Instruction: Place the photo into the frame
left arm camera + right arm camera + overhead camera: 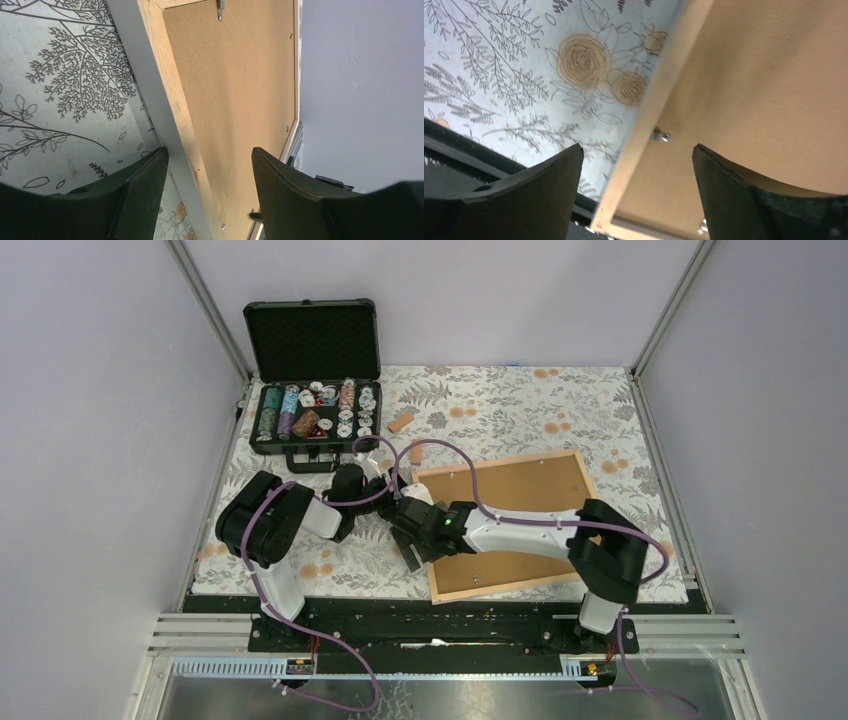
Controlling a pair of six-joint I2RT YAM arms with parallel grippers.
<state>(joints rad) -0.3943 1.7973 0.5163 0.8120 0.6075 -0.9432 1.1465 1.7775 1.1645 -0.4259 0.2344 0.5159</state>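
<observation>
The frame (500,461) of pale wooden strips lies face down on the flowered tablecloth, right of centre, with a brown backing board (525,495) inside it. The photo is hidden. My left gripper (397,486) is open at the frame's left strip. In the left wrist view its fingers (207,150) straddle that strip (175,100), with one finger over the board (235,90). My right gripper (410,543) is open a little nearer along the same strip. Its fingers (636,147) stand either side of the strip (659,100), close to the near left corner, above the board (764,90).
An open black case (315,390) of poker chips stands at the back left. Two small wooden blocks (400,423) (416,453) lie behind the frame. A metal hanger (220,10) and a small turn clip (661,136) sit on the frame's back. The table's front edge lies close to the frame's near corner.
</observation>
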